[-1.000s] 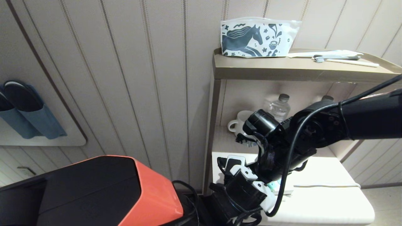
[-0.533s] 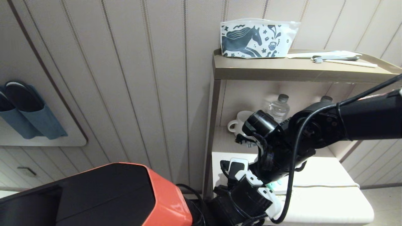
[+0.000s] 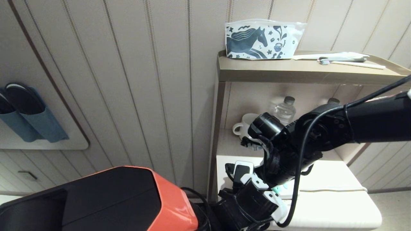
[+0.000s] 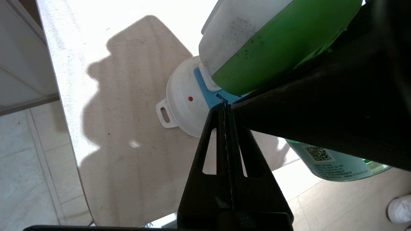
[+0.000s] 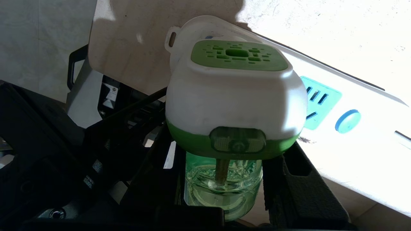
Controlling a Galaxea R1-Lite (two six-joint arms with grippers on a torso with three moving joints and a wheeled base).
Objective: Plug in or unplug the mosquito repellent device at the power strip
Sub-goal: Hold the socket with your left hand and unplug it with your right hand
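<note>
1. The right arm (image 3: 369,122) reaches in from the right edge of the head view, bends at the wrist and points down and toward the robot.
2. The right tool (image 5: 224,179) has a dark finger (image 5: 301,189) on either side of the mosquito repellent device (image 5: 234,99), clamped on its bottle.
3. The left arm (image 3: 250,205) rises from the lower edge of the head view, under the right wrist.
4. The left tool (image 4: 226,106) has its two fingers (image 4: 208,160) pressed together, tips beside the device's base.

device (image 5: 236,96): white, green vented top | strip (image 5: 353,128): white, light-blue sockets
</note>
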